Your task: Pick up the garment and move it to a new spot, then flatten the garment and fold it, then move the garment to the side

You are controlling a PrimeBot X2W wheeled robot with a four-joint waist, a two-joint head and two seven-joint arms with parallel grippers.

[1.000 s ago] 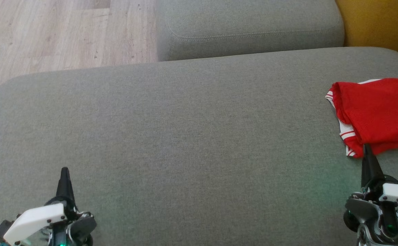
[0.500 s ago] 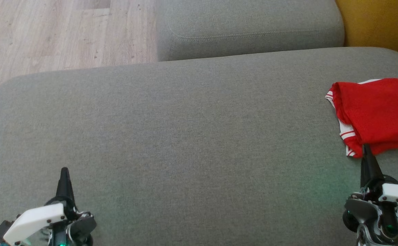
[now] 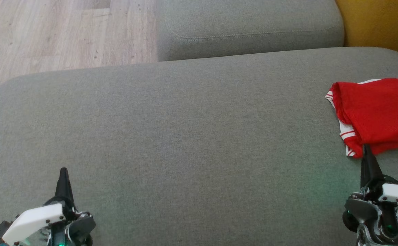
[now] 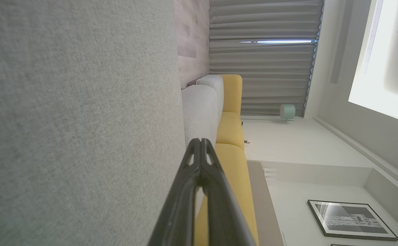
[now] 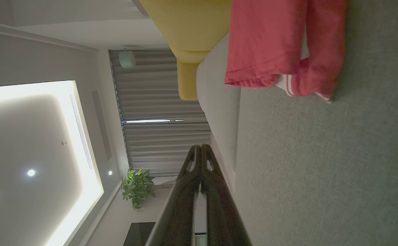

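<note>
The garment (image 3: 378, 114) is red with white-striped trim and lies folded at the right edge of the grey sofa seat (image 3: 185, 136). It appears too in the right wrist view as the garment (image 5: 280, 48), resting flat on the cushion. My right gripper (image 3: 367, 147) is shut and empty, its tips just short of the garment's near edge; the fingertips (image 5: 201, 147) are pressed together. At the lower left my left gripper (image 3: 63, 170) is also shut, holding nothing, over bare cushion. Its fingers (image 4: 200, 141) meet at the tip.
A grey back cushion (image 3: 250, 29) runs along the far side of the seat. Wooden floor (image 3: 55, 34) lies beyond the seat's left end. A yellow cushion (image 3: 380, 22) stands at the top right.
</note>
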